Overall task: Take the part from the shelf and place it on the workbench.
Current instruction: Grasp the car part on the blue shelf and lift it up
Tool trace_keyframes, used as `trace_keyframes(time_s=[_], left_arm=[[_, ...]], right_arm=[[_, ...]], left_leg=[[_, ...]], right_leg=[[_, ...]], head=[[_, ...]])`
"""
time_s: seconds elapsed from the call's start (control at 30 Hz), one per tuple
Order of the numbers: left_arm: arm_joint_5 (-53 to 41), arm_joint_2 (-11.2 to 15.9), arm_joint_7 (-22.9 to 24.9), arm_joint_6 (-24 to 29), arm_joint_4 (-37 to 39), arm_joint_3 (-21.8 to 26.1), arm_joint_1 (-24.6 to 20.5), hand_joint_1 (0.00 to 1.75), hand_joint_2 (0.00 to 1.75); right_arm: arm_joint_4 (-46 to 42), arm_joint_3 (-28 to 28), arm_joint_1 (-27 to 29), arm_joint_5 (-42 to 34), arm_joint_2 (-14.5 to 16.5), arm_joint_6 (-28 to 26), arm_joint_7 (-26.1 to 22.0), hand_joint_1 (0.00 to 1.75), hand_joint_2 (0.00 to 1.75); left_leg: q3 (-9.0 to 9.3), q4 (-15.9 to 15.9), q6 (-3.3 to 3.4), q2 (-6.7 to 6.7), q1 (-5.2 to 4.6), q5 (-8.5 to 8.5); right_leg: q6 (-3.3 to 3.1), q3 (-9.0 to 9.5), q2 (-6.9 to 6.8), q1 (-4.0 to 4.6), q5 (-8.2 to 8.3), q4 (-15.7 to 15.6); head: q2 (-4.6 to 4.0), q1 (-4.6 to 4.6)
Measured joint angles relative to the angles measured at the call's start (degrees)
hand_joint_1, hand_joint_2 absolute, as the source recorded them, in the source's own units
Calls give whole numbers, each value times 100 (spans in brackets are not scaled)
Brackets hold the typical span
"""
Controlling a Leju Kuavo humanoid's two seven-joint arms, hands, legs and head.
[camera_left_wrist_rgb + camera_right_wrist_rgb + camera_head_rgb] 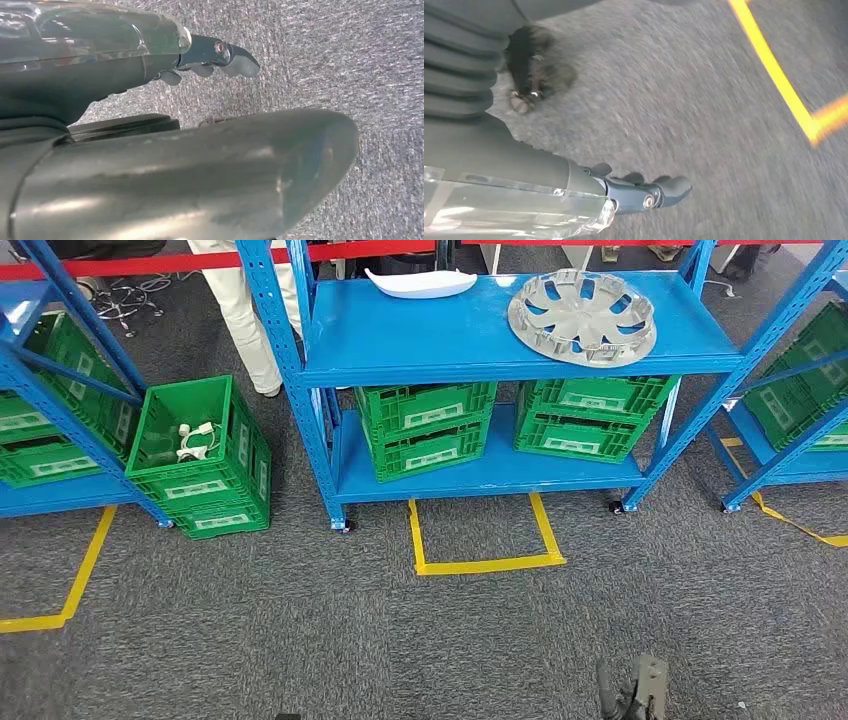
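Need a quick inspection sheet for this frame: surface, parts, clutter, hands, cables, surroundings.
Surface: blue metal shelf top, holding two parts.
Job's things: silver spoked wheel cover flat at the shelf's right; white curved plastic part at the rear.
Clutter: green plastic crates on the lower shelf; open green crate on the floor with white pieces.
Hands: left hand and right hand hang over the grey carpet, holding nothing.
Cables: dark cables on the floor, far left.
Surroundings: yellow floor tape; person's legs behind the shelf.
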Motion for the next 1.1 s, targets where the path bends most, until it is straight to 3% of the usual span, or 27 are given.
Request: trace_keyframes(time_s=[0.07,0.17,0.3,0.4,0.5,0.77,1.1], left_arm=[[24,1,0,7,3,0,-1,0,0],[107,3,-14,17,8,0,1,0,0],[248,10,-119,14,22,2,6,0,0],[332,9,-195,12,35,5,6,0,0],[365,8,-241,12,40,10,5,0,0],[346,3,-430,-14,42,10,3,0,0],[326,1,-321,-57,42,9,2,0,0]], right_arm=[[-393,-261,94,93,-105,86,-50,0,175],[-1799,-1098,376,510,-332,171,-14,0,175],[-4060,-2139,511,1898,-592,-222,489,0,175],[-5527,-2540,511,2910,-657,-485,749,0,175],[-6660,-2719,523,3290,-664,-561,807,0,175],[-8262,-2917,679,3625,-704,-549,806,0,175],[-9249,-2944,805,4118,-758,-677,1000,0,175]], left_leg=[[-1,0,7,15,0,-5],[-2,0,18,45,0,-13],[7,0,18,62,-1,-13],[12,0,18,58,0,-12],[21,0,17,40,1,-13],[20,1,12,-22,-1,-11],[16,1,11,-49,-2,-11]], right_leg=[[1,1,8,0,0,0],[1,-1,17,1,1,7],[1,-6,26,-1,1,16],[0,-8,28,0,0,19],[-4,-10,27,2,-3,22],[-4,-9,11,2,-8,22],[-5,-9,-6,-1,-9,21]], head=[[0,-2],[0,-7],[0,-20],[0,-25],[0,-37],[0,-37],[0,-37]])
